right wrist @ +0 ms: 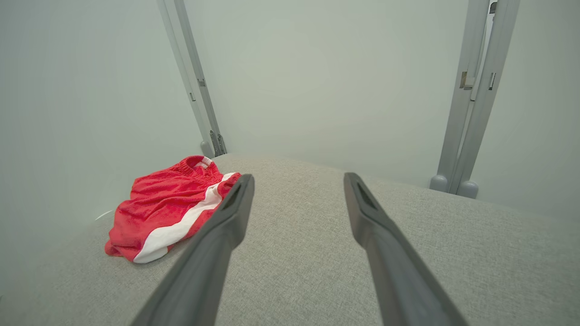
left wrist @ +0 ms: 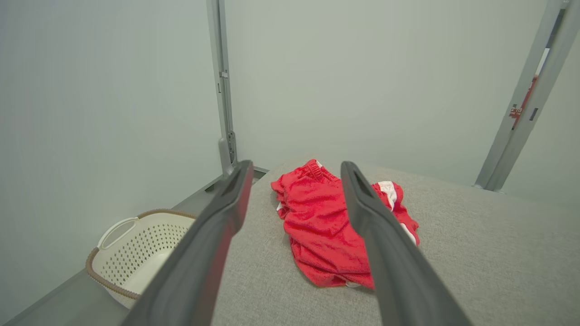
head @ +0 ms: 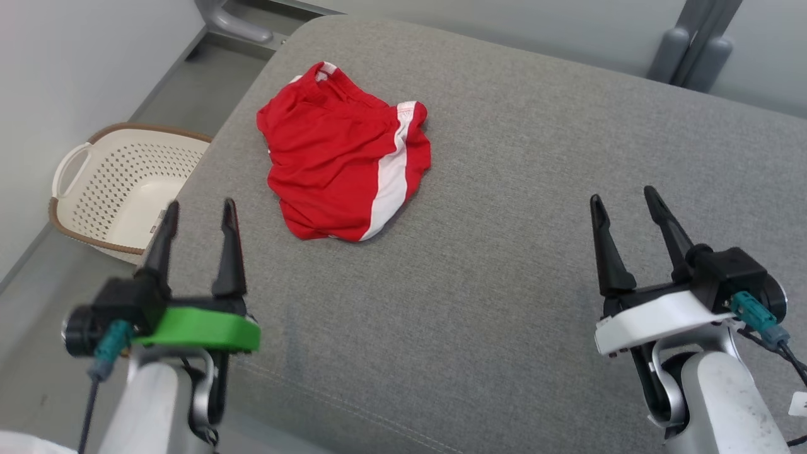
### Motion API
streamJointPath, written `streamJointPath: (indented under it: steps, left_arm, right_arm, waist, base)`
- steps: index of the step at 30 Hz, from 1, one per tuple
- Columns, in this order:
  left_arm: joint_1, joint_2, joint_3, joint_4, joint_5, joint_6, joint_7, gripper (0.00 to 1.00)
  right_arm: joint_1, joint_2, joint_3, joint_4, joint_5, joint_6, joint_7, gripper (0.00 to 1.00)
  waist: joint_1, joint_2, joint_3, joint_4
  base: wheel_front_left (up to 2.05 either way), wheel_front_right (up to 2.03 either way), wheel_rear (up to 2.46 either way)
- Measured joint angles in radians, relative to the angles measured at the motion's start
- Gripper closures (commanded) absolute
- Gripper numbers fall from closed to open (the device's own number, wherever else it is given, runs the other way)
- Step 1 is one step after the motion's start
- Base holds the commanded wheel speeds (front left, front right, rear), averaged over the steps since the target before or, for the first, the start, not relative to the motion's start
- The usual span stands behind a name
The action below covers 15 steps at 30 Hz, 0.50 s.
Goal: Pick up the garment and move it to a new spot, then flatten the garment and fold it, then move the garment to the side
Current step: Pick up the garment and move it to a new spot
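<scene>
The garment (head: 343,157) is a pair of red shorts with a white side stripe, lying crumpled on the far left part of the grey cushioned surface (head: 504,221). My left gripper (head: 200,211) hovers open at the near left edge, short of the garment (left wrist: 317,222), with nothing between its fingers. My right gripper (head: 624,198) stands open at the near right, well away from the garment (right wrist: 170,206), which lies off to its left.
A cream perforated laundry basket (head: 120,189) with a brown rim sits on the floor left of the surface; the basket (left wrist: 136,253) is off to the left of the left fingers. Grey metal posts (head: 690,50) rise behind the far edge. Pale walls close in at the back and left.
</scene>
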Motion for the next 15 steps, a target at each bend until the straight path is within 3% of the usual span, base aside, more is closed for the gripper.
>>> streamJointPath:
  steps: [3,8,12,15]
  left_arm:
    - [-0.142,0.079,0.002,0.008,0.03,-0.036,0.027,0.0]
    - [-0.427,0.202,-0.027,0.043,0.061,-0.099,0.171,0.0]
    - [-0.61,0.267,-0.09,0.103,0.046,-0.126,0.307,0.0]
    - [-0.702,0.281,-0.123,0.177,-0.023,-0.131,0.402,0.0]
  right_arm:
    - [-0.038,0.0,-0.009,-0.029,-0.027,0.0,0.018,0.0]
    - [-0.09,0.0,-0.016,-0.072,-0.066,0.0,0.043,0.0]
    - [-0.115,0.0,-0.019,-0.1,-0.079,0.0,0.054,0.0]
    - [-0.132,0.0,-0.022,-0.113,-0.082,0.0,0.057,0.0]
  waist:
    - [0.0,0.0,0.035,-0.028]
    - [0.0,0.0,0.096,-0.091]
    - [0.0,0.0,0.146,-0.15]
    - [0.0,0.0,0.185,-0.194]
  base:
    - [0.0,0.0,0.0]
    - [0.0,0.0,0.0]
    - [0.0,0.0,0.0]
    - [0.0,0.0,0.0]
